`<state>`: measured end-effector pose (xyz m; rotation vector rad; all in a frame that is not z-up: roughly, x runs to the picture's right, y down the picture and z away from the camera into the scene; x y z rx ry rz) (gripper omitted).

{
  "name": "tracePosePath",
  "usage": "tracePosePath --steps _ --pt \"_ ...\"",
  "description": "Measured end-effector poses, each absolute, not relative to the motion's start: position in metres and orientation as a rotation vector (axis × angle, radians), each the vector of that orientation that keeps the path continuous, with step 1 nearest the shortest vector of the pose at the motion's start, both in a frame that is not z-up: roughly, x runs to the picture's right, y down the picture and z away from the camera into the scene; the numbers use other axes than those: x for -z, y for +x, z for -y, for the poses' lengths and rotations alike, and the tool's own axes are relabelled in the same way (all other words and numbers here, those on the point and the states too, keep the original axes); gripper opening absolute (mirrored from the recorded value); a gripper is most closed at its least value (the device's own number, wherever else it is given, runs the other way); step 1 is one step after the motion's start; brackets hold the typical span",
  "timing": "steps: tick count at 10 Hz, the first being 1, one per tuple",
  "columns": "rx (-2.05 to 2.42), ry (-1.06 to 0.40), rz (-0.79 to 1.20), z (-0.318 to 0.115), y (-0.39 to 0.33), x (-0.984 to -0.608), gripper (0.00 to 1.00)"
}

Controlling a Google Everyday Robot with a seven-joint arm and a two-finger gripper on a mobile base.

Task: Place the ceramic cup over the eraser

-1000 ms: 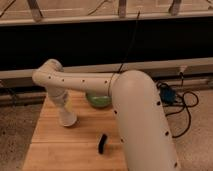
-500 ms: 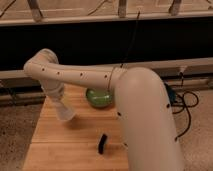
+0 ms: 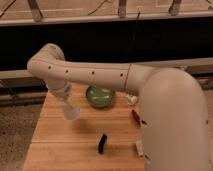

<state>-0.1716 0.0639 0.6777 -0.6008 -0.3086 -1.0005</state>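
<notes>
Cup (image 3: 71, 111) nudged right vs prev frame; now tilted, off the table (image 3: 55, 145).
Gripper (image 3: 68, 105) left of ctr, below the wrist, fingers clamped on cup's upper part. Eraser (image 3: 102, 143) lies lower ctr on the wood, well apart from cup, to its lower right. Green bowl (image 3: 100, 96) at table's far edge, ctr.
</notes>
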Motion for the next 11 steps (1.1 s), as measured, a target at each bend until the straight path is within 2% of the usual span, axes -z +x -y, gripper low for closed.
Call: tracePosePath --steps 7,11 --pt "0.905 -0.61 0.245 -0.072 -0.096 -0.639 0.0" --pt "0.846 -0.639 0.225 -0.094 -0.054 -0.616 0.0"
